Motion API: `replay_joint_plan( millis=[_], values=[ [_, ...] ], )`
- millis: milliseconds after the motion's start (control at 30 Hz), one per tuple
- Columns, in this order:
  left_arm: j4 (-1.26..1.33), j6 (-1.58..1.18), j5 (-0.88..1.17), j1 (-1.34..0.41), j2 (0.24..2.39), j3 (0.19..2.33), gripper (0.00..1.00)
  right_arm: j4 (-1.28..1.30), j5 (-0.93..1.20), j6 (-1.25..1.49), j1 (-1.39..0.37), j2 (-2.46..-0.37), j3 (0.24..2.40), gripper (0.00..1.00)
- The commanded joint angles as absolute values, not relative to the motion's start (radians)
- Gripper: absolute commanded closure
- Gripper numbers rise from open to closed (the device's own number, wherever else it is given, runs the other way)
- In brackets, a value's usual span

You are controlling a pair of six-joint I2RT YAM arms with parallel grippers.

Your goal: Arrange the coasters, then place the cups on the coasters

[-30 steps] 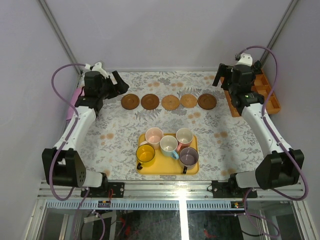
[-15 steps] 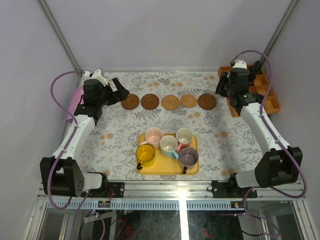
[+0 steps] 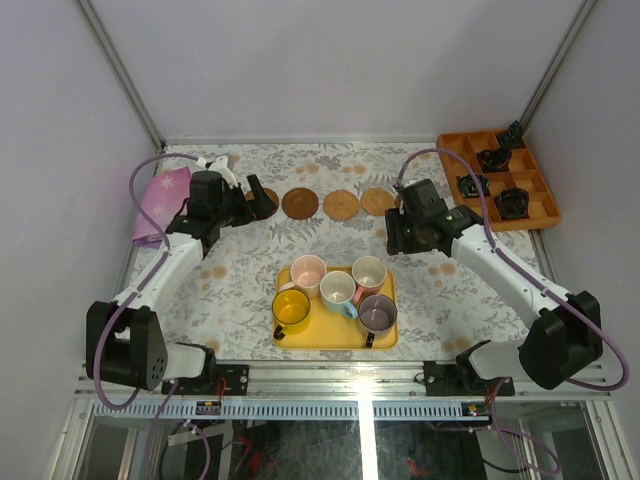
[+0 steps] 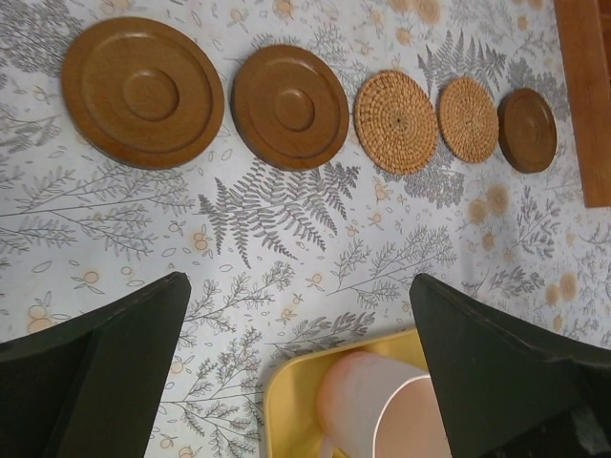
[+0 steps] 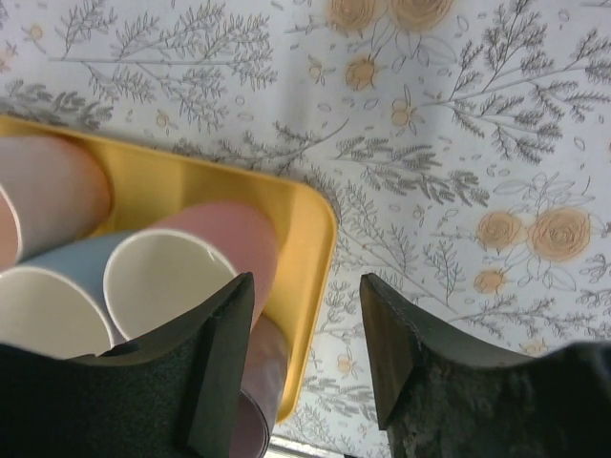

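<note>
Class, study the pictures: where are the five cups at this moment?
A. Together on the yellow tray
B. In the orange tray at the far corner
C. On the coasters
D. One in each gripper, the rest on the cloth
A: all five cups stand on the yellow tray, and the coasters lie bare in a row.

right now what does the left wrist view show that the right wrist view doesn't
Only left wrist: the row of five coasters and an edge of the orange tray. Only right wrist: the blue cup, salmon cup and mauve cup. Both: the yellow tray, the flowered tablecloth, and probably the pale pink cup.
</note>
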State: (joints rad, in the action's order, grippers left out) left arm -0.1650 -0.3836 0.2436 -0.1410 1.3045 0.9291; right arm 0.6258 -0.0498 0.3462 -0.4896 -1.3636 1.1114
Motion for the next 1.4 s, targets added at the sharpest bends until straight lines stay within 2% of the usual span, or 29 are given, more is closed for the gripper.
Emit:
replay_joint_plan(
  millis=[0, 233, 600, 800, 867, 900, 1133, 1367],
  values=[
    [-0.109, -0.363, 0.251, -0.167, 1.341, 0.938, 0.0, 0.716, 0.005, 0.394, -0.525, -1.302, 1.118, 0.42],
    [-0.109, -0.363, 0.251, -0.196, 1.364, 0.936, 0.0, 0.736, 0.062, 0.406, -0.646, -1.26, 1.051, 0.34],
    [-0.109, -0.363, 0.251, -0.206, 1.388, 0.945, 0.0, 0.753, 0.036, 0.588, -0.792, -1.039, 0.851, 0.34],
    [-0.109, -0.363, 0.251, -0.21, 1.413, 0.96, 0.0, 0.709, 0.041, 0.674, -0.878, -0.965, 0.748, 0.16],
    [-0.109, -0.363, 0.251, -0.21, 1.413, 0.959, 0.0, 0.689, 0.041, 0.69, -0.914, -0.949, 0.723, 0.02],
    [-0.109, -0.363, 0.251, -0.211, 1.414, 0.958, 0.0, 0.678, 0.043, 0.695, -0.933, -0.943, 0.712, 0.0],
    [-0.109, -0.363, 0.251, -0.213, 1.404, 0.948, 0.0, 0.634, -0.009, 0.717, -1.047, -0.999, 0.683, 0.01],
    [-0.109, -0.363, 0.251, -0.213, 1.391, 0.939, 0.0, 0.616, -0.047, 0.739, -1.079, -1.076, 0.676, 0.01]
  ],
)
